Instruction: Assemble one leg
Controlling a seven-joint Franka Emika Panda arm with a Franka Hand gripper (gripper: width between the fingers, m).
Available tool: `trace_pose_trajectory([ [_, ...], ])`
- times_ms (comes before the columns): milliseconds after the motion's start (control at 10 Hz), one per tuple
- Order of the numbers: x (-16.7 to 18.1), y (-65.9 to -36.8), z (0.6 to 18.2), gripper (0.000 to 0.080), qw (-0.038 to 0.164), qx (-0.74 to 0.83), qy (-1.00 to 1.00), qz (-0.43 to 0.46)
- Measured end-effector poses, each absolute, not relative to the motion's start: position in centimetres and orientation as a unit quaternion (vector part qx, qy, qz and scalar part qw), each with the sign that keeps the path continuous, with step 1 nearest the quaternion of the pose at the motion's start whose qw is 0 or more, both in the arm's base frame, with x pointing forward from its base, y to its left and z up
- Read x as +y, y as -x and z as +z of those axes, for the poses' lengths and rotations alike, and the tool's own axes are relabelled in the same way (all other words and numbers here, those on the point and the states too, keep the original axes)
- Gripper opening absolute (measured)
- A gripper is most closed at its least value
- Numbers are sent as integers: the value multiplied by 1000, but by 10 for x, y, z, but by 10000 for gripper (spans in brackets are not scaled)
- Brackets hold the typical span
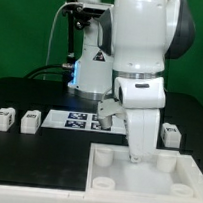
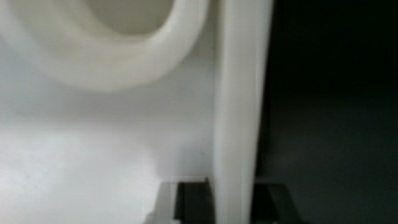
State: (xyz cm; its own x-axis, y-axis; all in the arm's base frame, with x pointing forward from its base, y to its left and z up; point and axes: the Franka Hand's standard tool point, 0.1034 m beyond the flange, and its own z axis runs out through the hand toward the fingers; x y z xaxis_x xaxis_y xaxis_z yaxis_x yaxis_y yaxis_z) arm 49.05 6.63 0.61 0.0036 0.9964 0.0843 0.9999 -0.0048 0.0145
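- The socketed tray (image 1: 132,183) lies nearest: a large, square piece of smooth white plastic with a raised rim and round sockets near its corners. It rests flat on the matte black table (image 1: 25,147).
- In the wrist view, the tray's floor (image 2: 89,140) looks plain and glossy. One socket (image 2: 128,62) shows as a thick, rounded ring, and the tray's thin, straight wall (image 2: 237,100) stands upright with the dark table beyond it.
- The gripper (image 1: 136,156) reaches down onto the tray's far wall. Its dark fingers (image 2: 189,205) sit one on each side of that wall, with the jaws narrow and pressed to it, so the gripper (image 2: 231,205) holds the tray's wall and no leg.
- Just behind the tray, toward the exterior view's right, a leg (image 1: 170,133) sits on the table. It is a squat, boxy white block, clear of the gripper.
- Behind the tray, toward the exterior view's left, stand a second leg (image 1: 29,121) and a third leg (image 1: 1,119), near each other and well apart from the tray.
- The marker board (image 1: 73,119) lies flat behind the tray, thin and white with black-and-white tags.
- The bulky white arm (image 1: 145,43) rises above the tray, in front of a green backdrop (image 1: 17,21).
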Motion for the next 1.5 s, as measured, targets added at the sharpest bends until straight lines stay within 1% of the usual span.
trace_pose_trajectory([
  [300,66,-490,6,55,23,-699,714,-38],
  [400,66,-490,6,144,23,-698,715,-38],
  [600,65,-490,5,420,23,-698,715,-37],
  [700,65,-490,5,420,23,-697,715,-37],
  [800,65,-490,5,585,23,-697,715,-37],
  [900,64,-490,5,629,23,-697,716,-37],
  [1000,64,-490,5,629,23,-697,716,-37],
  [1100,64,-490,5,646,23,-697,716,-37],
  [1500,64,-490,5,649,23,-697,716,-37],
])
